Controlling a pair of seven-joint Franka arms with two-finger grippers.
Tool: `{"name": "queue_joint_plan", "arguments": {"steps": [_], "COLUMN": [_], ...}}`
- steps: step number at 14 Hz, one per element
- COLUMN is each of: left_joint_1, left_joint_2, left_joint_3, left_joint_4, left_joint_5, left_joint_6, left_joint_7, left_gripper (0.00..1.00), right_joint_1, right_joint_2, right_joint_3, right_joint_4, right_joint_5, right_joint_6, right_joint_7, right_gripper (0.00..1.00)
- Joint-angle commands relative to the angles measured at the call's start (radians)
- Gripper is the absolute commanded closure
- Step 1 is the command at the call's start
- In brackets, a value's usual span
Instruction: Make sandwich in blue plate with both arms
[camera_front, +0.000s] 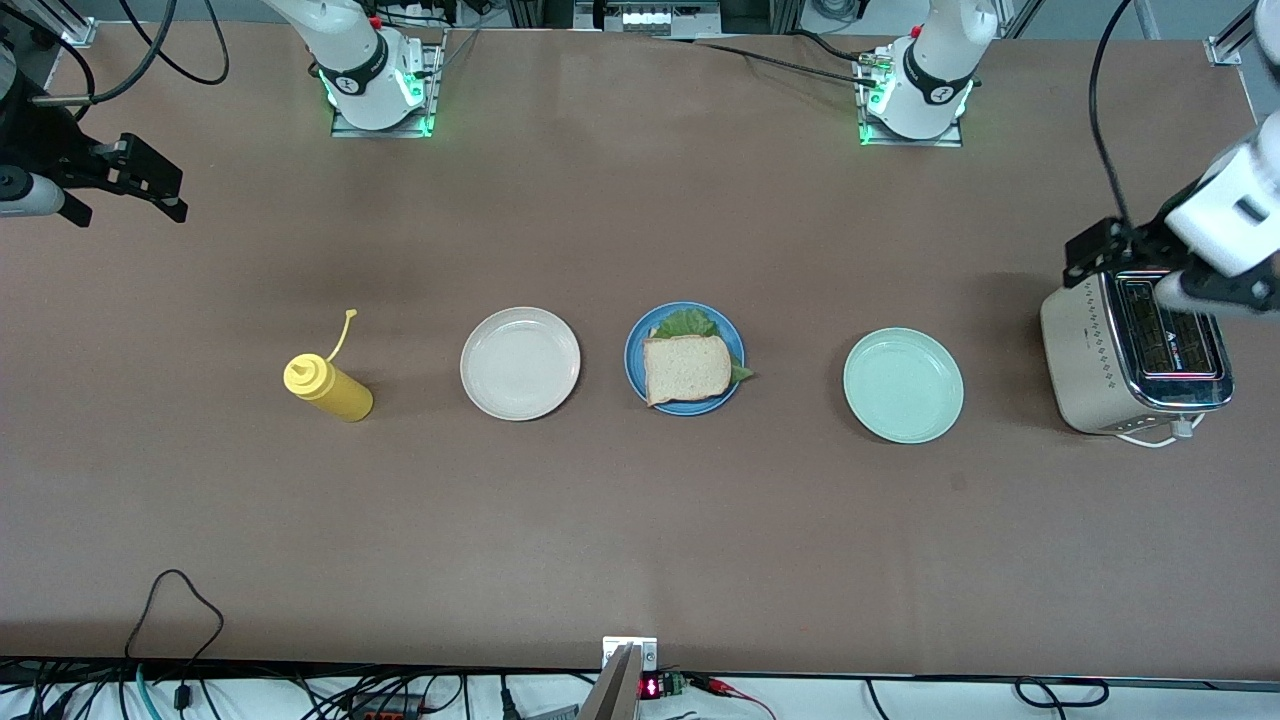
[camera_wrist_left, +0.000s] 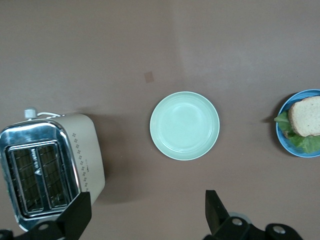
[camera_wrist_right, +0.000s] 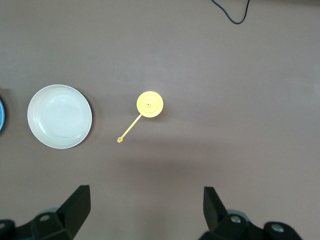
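Note:
The sandwich sits on the blue plate (camera_front: 634, 362) at mid-table: a tan bread slice (camera_front: 686, 368) lies on a crinkled green lettuce leaf (camera_front: 688, 323), and anything under the leaf is hidden. The left wrist view shows the same plate (camera_wrist_left: 280, 140), bread (camera_wrist_left: 307, 116) and lettuce (camera_wrist_left: 304, 144) at its edge. My left gripper (camera_front: 1130, 275) (camera_wrist_left: 147, 205) hangs open and empty, up over the toaster's edge. At the right arm's end of the table my right gripper (camera_front: 130, 200) (camera_wrist_right: 146, 200) hangs open and empty over bare table.
A cream-white plate (camera_front: 520, 362) (camera_wrist_right: 60, 116) and a yellow squeeze bottle (camera_front: 327, 388) (camera_wrist_right: 149, 104) stand toward the right arm's end. A mint-green plate (camera_front: 903, 385) (camera_wrist_left: 184, 125) and a beige toaster (camera_front: 1135, 350) (camera_wrist_left: 50, 167) stand toward the left arm's end.

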Motion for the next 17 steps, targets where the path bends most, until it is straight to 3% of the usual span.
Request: {"name": "queue_joint_plan", "arguments": {"steps": [1, 17], "left_joint_1": [-0.021, -0.019], "left_joint_2": [-0.051, -0.043], "left_joint_3": [0.019, 0.014], "left_joint_4": [-0.074, -0.054], "left_joint_5": [-0.012, 0.003], "left_joint_6": [0.02, -0.023], "left_joint_7": [0.007, 0.01], "left_gripper": [0.0, 0.0], "right_joint_1": [-0.002, 0.0], "right_joint_2": [-0.001, -0.006], "right_joint_3": [0.001, 0.001], "right_joint_4": [0.022, 0.023], "right_joint_5": [-0.014, -0.014], "right_joint_6": [-0.023, -0.026], "right_joint_7": [0.006, 0.003], "right_gripper": [0.0, 0.0]}}
